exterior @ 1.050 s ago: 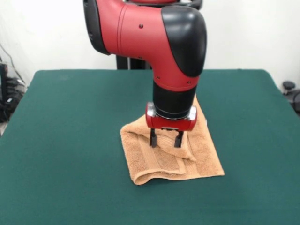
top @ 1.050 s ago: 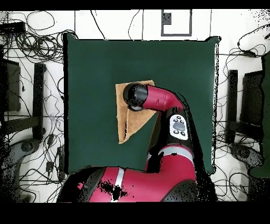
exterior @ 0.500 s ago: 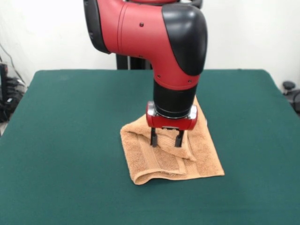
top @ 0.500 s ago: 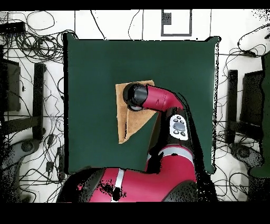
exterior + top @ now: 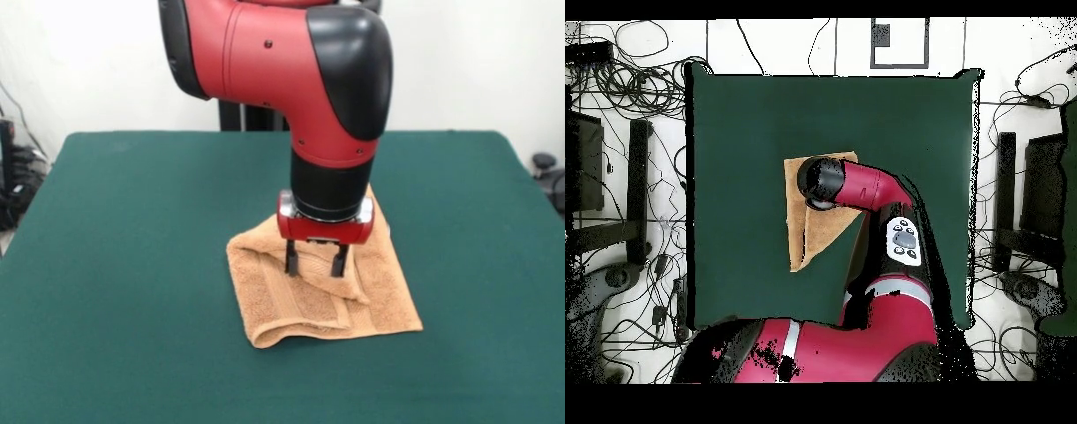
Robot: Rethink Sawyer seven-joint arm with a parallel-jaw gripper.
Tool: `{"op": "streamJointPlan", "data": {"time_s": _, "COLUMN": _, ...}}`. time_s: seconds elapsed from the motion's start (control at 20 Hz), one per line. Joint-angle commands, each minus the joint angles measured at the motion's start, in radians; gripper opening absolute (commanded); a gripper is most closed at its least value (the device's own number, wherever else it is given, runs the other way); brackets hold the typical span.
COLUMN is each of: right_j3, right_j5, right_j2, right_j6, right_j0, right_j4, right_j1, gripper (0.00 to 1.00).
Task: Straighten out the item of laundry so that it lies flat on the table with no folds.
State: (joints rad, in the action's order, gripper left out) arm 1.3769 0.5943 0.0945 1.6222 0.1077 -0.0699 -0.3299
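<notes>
The gripper [image 5: 312,262] hangs with its 2 fingers [image 5: 290,258] apart, straddling the folded-over flap ridge of the towel [image 5: 300,305], which lies doubled near the middle of the table [image 5: 132,265], directly beneath.

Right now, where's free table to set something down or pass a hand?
Bare felt lies all round the towel: wide strips of table on both sides, along the front edge, and behind the arm. Crowded only mid-table, where the open gripper stands over the folded towel.
</notes>
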Motion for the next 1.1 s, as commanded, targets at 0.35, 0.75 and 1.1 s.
{"op": "streamJointPlan", "data": {"time_s": 0.35, "right_j3": 0.042, "right_j5": 0.077, "right_j2": -0.098, "right_j6": 0.109, "right_j0": -0.061, "right_j4": 0.007, "right_j1": 0.020, "gripper": 0.00}}
{"op": "streamJointPlan", "data": {"time_s": 0.75, "right_j3": 0.031, "right_j5": 0.036, "right_j2": -0.081, "right_j6": 0.112, "right_j0": -0.072, "right_j4": 0.020, "right_j1": 0.024, "gripper": 0.00}}
{"op": "streamJointPlan", "data": {"time_s": 1.1, "right_j3": 0.027, "right_j5": 0.029, "right_j2": -0.067, "right_j6": 0.133, "right_j0": -0.082, "right_j4": 0.009, "right_j1": 0.012, "gripper": 0.00}}
